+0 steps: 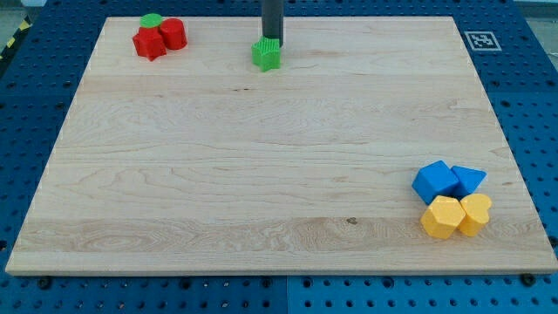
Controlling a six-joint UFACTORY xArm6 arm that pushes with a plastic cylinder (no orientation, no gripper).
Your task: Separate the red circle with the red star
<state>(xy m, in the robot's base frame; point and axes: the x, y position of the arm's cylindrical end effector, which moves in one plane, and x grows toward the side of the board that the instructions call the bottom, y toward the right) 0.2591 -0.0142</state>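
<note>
The red circle [173, 33] and the red star [149, 43] sit touching at the view's top left, the star to the left and slightly lower. A green circle [152, 21] touches them from above. My tip [271, 40] stands near the view's top centre, right at the top edge of a green star block [267, 55]. The tip is well to the right of the red blocks.
A blue cube [435, 181], a blue triangle [468, 180], a yellow hexagon [442, 217] and a yellow heart [475, 214] cluster at the view's bottom right. The wooden board [261, 174] lies on a blue pegboard; a marker tag [480, 40] is at top right.
</note>
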